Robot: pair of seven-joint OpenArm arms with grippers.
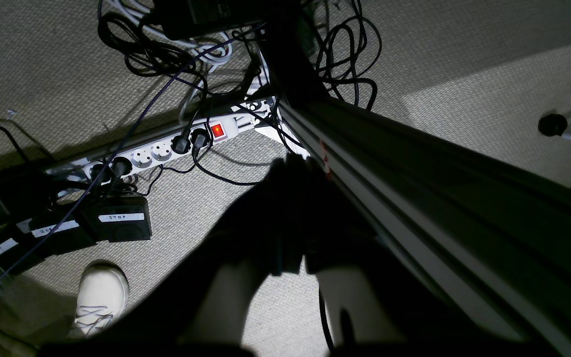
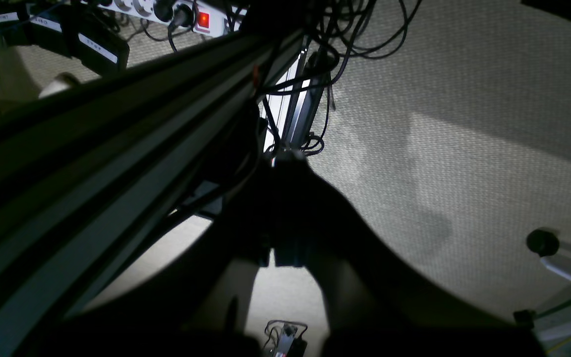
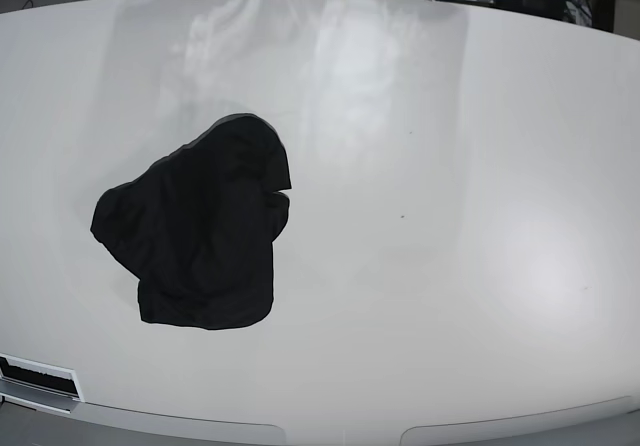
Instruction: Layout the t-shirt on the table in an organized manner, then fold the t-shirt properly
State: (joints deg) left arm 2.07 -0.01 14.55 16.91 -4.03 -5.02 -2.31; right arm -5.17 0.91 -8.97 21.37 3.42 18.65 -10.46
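The table [image 3: 450, 266] is very bright and shiny, with soft white glare patches near its far edge and to the right of the t-shirt [image 3: 200, 231], which looks flat black. Both wrist views are dim. Big dark shadows cover the carpet [image 1: 488, 99], and straight lines bend near the picture edges.

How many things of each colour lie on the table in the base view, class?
Black: 1, the shirt
White: 0 (only the table itself)
Total: 1
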